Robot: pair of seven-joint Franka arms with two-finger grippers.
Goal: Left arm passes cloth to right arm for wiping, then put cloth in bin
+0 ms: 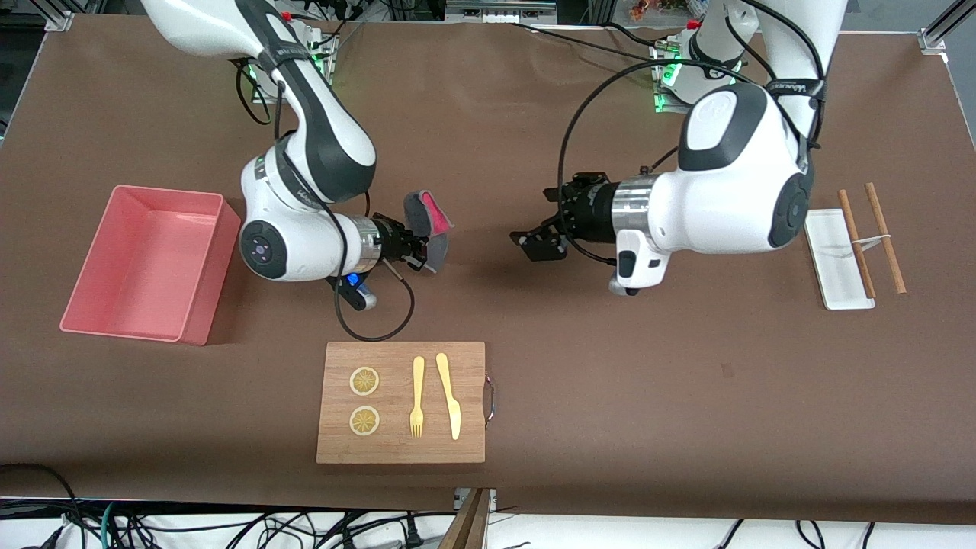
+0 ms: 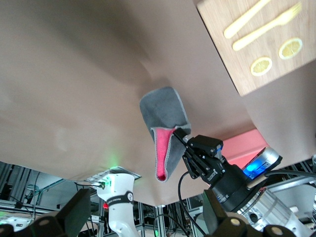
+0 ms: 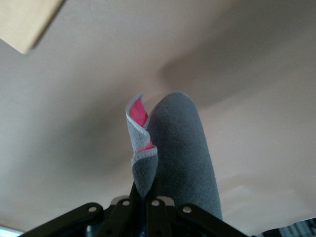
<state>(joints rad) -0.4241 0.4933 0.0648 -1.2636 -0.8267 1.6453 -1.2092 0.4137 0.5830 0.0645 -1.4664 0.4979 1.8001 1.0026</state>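
Observation:
The cloth (image 1: pixel 428 221), dark grey with a crimson face, hangs crumpled from my right gripper (image 1: pixel 422 253), which is shut on it above the bare table, over a spot farther from the front camera than the wooden board. The right wrist view shows the cloth (image 3: pixel 177 148) pinched between the shut jaws of that gripper (image 3: pixel 148 200). My left gripper (image 1: pixel 537 238) is open and empty, in the air a short way from the cloth, pointing at it. The left wrist view shows the cloth (image 2: pixel 165 123) in the right gripper (image 2: pixel 190 148). The pink bin (image 1: pixel 168 192) stands at the right arm's end of the table.
A wooden board (image 1: pixel 465 431) with two lemon slices, a yellow fork (image 1: pixel 417 396) and a yellow knife (image 1: pixel 450 395) lies near the front edge. A flat white tray (image 1: pixel 831 263) and two brown chopsticks (image 1: pixel 884 236) lie at the left arm's end.

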